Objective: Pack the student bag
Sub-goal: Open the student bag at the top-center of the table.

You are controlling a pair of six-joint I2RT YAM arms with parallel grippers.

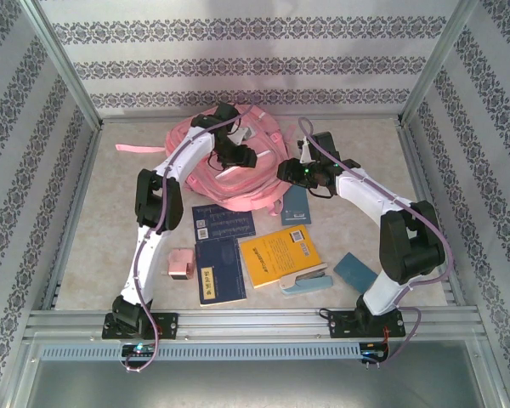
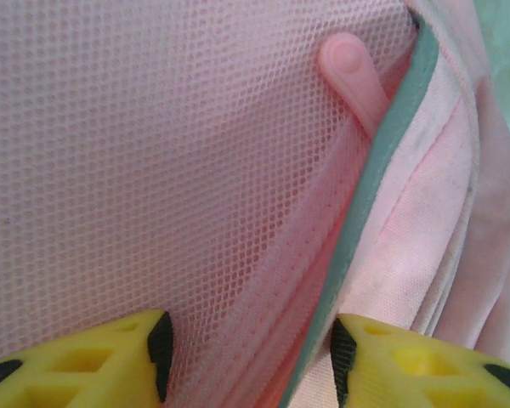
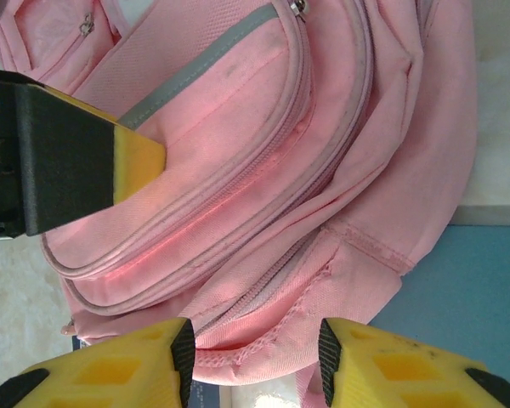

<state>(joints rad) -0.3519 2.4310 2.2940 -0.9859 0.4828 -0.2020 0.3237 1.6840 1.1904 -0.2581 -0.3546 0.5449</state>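
Bag first: the student bag [image 1: 248,190] lies at the far middle of the worktop [image 1: 110,223], between my two arms, both reaching in over it. The stuff to pack, a yellow book [image 1: 280,257] and a dark blue book [image 1: 223,223] among it, sits on the near side, with a teal book close to my right gripper.

My left gripper [image 1: 240,158] is over the top of the bag. Wrist view: jaws spread, nothing pinched, pink mesh panel [image 2: 153,153] right under them. The relation that counts is the zip line. It starts in the gap between my left fingers [image 2: 144,348] and runs away from me, slanting right, alongside the grey trim strip [image 2: 382,161]. The pink zip pull [image 2: 350,66] sits at the far end of that line, ahead and a bit right, not touching me. So the long axis is along my reach, not across it. My guess at the next step is going forward along the seam to take that pull.

My right gripper [image 1: 301,171] is at the bag's right flank. Jaws stand part-way apart with the bag's hem [image 3: 255,353] in the gap; cannot tell if they bite on it. Left is the nearer one to the pull.
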